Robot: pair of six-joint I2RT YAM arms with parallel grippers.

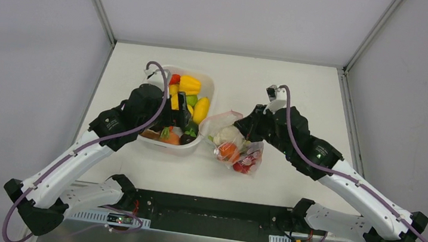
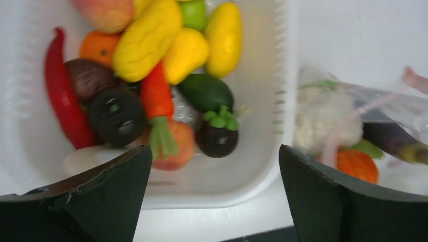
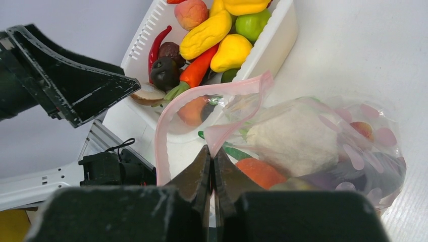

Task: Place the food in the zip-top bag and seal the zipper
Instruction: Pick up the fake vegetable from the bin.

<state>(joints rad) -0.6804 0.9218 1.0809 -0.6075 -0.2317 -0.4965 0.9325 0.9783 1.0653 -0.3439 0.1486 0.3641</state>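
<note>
Left arm point(image 1: 76, 154) and right arm point(image 1: 349, 180) both reach forward, elbows out, wrists turned inward; left gripper point(image 2: 214, 151) tipped down with jaws spread wide, right gripper point(image 3: 212, 151) high, jaws pressed together.

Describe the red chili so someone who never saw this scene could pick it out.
Find the white tub on the left half of the table. The red chili lies along its slotted side wall beside a dark round fruit. It is the only long, thin, curved red piece; the nearby carrot is orange.
</note>
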